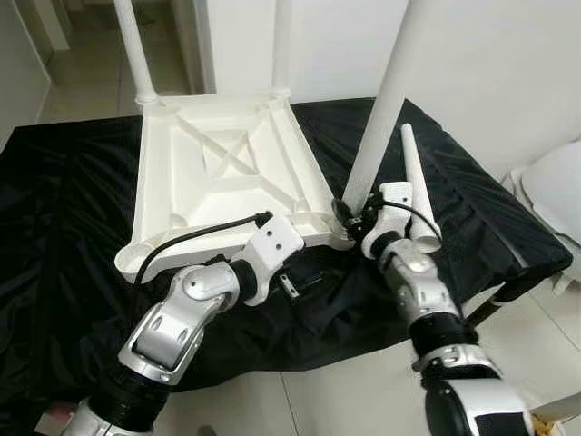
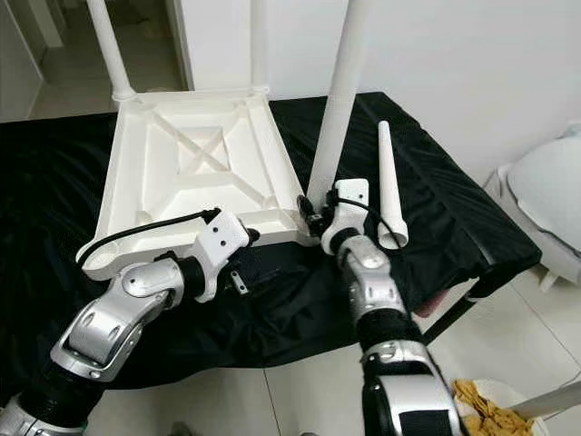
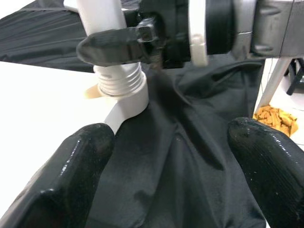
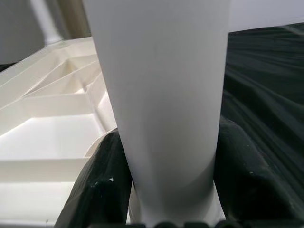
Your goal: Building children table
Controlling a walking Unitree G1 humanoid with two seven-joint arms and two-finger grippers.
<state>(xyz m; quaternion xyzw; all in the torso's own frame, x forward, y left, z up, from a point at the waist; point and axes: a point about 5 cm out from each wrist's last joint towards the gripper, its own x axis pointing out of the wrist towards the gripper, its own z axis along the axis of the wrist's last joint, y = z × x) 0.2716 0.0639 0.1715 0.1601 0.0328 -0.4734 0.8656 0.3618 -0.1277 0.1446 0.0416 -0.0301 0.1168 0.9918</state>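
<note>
Cross-threading is the main risk, in my judgement: the leg (image 1: pixel 386 100) leans toward the upper right of the left eye view, not square to the inverted top (image 1: pixel 218 173), so its threaded end (image 3: pixel 118 80) may bite crooked in the corner socket (image 3: pixel 126 102) if turned now. The left wrist view shows several threads exposed above the socket, so the joint is far from seated. A tilted leg could also lever the top, which lies within the edges of the black cloth (image 1: pixel 73 236), and tip or slide it toward the floor.

The right gripper (image 1: pixel 349 213) has its fingers (image 4: pixel 102 185) clamped on the leg's base, one pad on each side, at the top's near right corner in the middle of the frame. The left gripper (image 3: pixel 166 156) has its fingers spread wide with nothing between them, just beside that corner, aimed at the joint; if it nudges the top while the right one twists, alignment gets worse.

The leg's long axis runs from the socket up and out of frame. Two legs (image 1: pixel 136 54) already stand at the far corners. A spare leg (image 1: pixel 418 186) lies on the cloth right of the gripper, thin end pointing up-frame, open end toward the lower right.
</note>
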